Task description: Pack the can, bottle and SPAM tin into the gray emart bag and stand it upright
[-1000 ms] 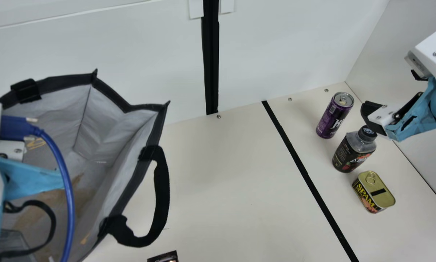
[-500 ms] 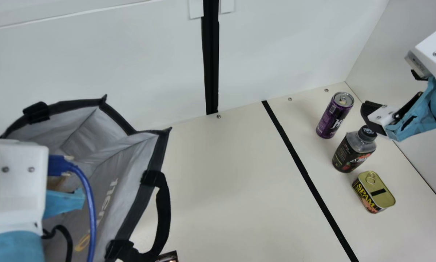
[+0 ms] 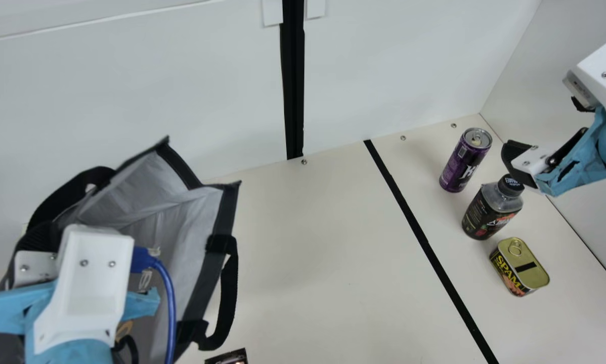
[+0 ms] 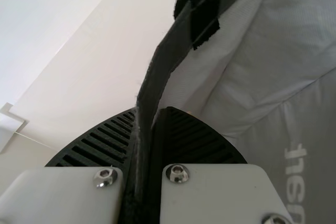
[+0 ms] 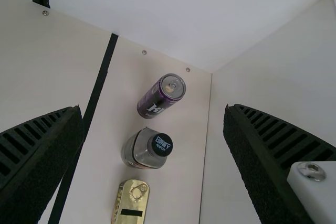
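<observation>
My left gripper [image 3: 36, 242] is at the lower left in the main view, at the left side of the gray bag [image 3: 174, 222]. In the left wrist view, the gripper [image 4: 149, 116] is shut on the dark rim [image 4: 163, 66] of the bag. My right gripper [image 3: 543, 126] hangs open above the purple can [image 3: 462, 164] and the dark bottle [image 3: 490, 212]; the SPAM tin [image 3: 520, 268] lies nearer the front. Between and beyond the spread fingers of the right gripper [image 5: 152, 124], the can [image 5: 160, 95], bottle [image 5: 147, 148] and tin [image 5: 131, 203] stand in the right wrist view.
A small dark printed object [image 3: 227, 357] shows at the main view's bottom edge. A black strip [image 3: 424, 242] runs across the table between bag and goods. White walls stand behind and at the right. The bag's handle [image 3: 228, 298] hangs out over the table.
My left arm has moved rightward and toward the view's bottom. The bag's left rim has come with it, the mouth has narrowed and its top has sunk lower. The right arm has stayed still.
</observation>
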Tool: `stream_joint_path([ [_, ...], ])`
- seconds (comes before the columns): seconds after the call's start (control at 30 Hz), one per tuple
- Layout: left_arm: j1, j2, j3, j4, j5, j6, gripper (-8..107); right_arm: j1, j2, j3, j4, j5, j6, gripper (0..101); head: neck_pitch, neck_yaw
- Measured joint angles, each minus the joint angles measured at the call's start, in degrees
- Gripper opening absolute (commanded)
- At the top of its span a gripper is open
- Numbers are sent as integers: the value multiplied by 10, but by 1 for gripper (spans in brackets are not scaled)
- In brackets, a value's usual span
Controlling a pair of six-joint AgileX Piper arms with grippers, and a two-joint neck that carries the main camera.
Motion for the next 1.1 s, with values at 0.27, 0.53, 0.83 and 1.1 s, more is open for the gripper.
stream_joint_path([
  [0.27,-29,9,14,-7,0,-19,-8,0,0,0,0,0,0,95,0,-1],
  [0.53,-66,18,14,-57,0,-25,-8,0,0,0,0,0,0,95,0,0],
  [0.83,-29,20,16,-156,-62,-10,-8,0,0,0,0,0,0,95,0,-1],
  [1.1,27,17,25,-245,-133,15,-8,0,0,0,0,0,0,95,0,0],
])
